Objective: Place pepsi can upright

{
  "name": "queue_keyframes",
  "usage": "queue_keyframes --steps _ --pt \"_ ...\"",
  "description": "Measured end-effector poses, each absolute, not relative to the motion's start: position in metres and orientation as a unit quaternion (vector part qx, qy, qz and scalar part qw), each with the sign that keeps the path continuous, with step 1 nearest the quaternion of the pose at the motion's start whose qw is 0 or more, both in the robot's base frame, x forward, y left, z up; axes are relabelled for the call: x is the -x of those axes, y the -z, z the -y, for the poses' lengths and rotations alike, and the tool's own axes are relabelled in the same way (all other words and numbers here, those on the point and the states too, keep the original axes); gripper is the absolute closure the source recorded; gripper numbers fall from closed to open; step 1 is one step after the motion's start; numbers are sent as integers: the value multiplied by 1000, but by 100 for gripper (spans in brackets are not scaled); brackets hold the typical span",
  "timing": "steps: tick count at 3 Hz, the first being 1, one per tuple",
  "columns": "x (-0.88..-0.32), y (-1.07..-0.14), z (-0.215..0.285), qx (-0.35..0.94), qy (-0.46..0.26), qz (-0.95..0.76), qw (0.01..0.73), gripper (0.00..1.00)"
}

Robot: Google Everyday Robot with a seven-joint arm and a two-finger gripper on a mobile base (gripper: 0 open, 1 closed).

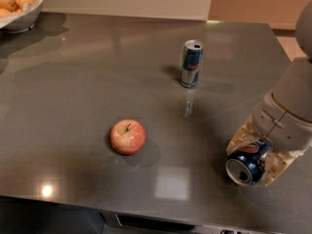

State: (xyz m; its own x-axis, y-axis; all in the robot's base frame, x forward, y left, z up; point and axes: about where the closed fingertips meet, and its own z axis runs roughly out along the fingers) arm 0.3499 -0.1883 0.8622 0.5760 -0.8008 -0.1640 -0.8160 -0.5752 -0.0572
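The pepsi can (247, 164), dark blue with a red-and-white logo, lies on its side near the table's front right, its silver end facing the front. My gripper (253, 157) is over it, with one cream finger (238, 139) on its left side and the other finger (275, 168) on its right, closed against the can. The arm's grey body comes in from the right and hides the can's far end.
A slim blue-and-silver can (191, 63) stands upright at the middle back of the dark grey table (73, 91). A red apple (127, 136) lies left of centre. A white bowl of fruit (18, 4) sits at the far left corner.
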Motion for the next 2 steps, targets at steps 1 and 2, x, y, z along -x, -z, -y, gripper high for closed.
queue_keyframes --steps 1,2 --pt "-353 -891 180 849 -86 -506 125 100" --pt "-361 -912 171 805 -135 -547 187 100"
